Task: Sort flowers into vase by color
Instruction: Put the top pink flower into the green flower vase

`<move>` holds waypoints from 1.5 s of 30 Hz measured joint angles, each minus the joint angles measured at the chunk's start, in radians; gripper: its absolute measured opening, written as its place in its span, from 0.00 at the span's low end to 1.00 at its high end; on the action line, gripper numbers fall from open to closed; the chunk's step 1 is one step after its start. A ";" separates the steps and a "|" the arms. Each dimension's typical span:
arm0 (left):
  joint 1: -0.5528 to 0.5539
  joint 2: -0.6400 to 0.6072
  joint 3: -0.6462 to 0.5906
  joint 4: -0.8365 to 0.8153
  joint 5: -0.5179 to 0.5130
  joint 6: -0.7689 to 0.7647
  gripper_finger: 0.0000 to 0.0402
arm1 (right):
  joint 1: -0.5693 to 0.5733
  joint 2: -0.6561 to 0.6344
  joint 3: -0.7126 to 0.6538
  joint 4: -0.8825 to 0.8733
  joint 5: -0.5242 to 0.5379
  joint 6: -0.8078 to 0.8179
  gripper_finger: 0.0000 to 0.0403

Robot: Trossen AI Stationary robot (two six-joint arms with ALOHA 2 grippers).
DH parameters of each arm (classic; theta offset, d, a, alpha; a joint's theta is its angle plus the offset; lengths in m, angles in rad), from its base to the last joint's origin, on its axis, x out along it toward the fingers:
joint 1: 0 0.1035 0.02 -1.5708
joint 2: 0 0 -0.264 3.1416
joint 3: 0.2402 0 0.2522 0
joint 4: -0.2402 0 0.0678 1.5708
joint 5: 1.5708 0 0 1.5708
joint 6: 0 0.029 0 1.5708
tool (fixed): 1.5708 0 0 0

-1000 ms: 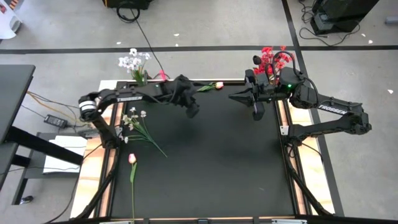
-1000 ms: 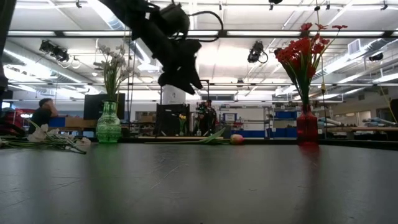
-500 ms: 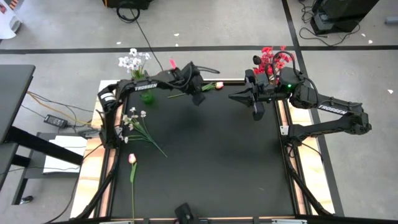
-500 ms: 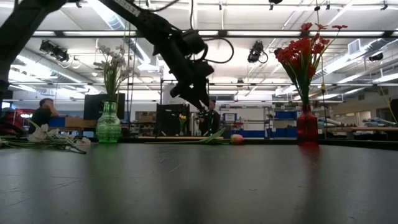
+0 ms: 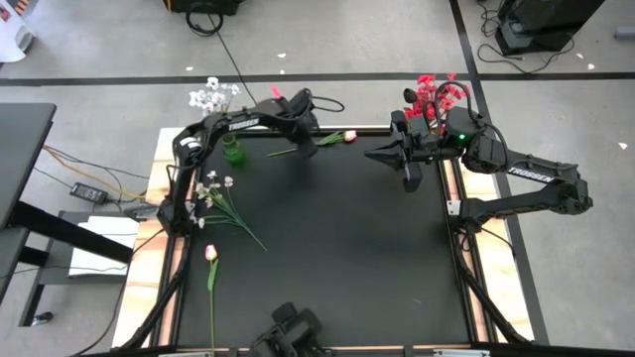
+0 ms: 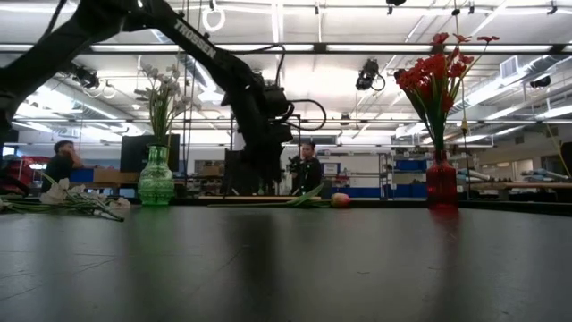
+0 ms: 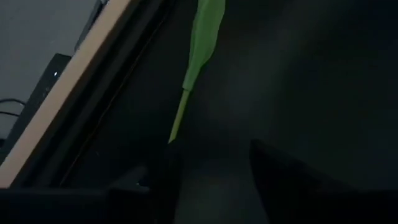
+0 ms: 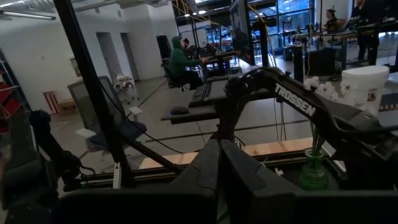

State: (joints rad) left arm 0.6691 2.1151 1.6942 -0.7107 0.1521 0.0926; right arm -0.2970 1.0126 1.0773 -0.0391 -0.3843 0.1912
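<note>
A pink-white bud flower (image 5: 332, 138) lies along the table's far edge, its bud (image 6: 340, 200) toward the right and its green stem (image 7: 186, 87) toward the left. My left gripper (image 5: 310, 148) slants down over the stem's middle, open. In the left wrist view the stem runs on under one finger (image 7: 163, 177). My right gripper (image 5: 410, 177) hangs shut and level above the far right of the table. A green vase (image 6: 155, 179) holds white flowers. A red vase (image 6: 441, 183) holds red flowers.
A bunch of white flowers (image 5: 220, 196) and a second pink bud flower (image 5: 210, 256) lie on the mat's left side. The green vase (image 5: 230, 152) is at the far-left corner, the red flowers (image 5: 432, 92) at the far right. A dark object (image 5: 288, 332) shows at the near edge.
My left gripper has swung toward the table's far edge and sunk, tipping more steeply down, until it stands low over the stem of the bud flower lying there. The flower has not moved.
</note>
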 joint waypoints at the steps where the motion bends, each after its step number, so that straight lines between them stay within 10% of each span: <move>1: 0.002 0.009 0.005 -0.007 0.000 0.019 0.46 | 0.000 0.000 0.000 0.000 0.000 0.000 0.06; 18: -0.001 0.090 0.015 -0.061 -0.133 0.166 0.41 | 0.000 0.000 0.000 0.000 0.000 0.000 0.06; 45: 0.062 0.125 0.114 -0.056 -0.031 0.233 0.41 | 0.000 0.000 0.000 0.000 0.000 0.000 0.06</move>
State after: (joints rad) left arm 0.7315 2.2397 1.8086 -0.7664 0.1210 0.3254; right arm -0.2974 1.0126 1.0775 -0.0387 -0.3843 0.1909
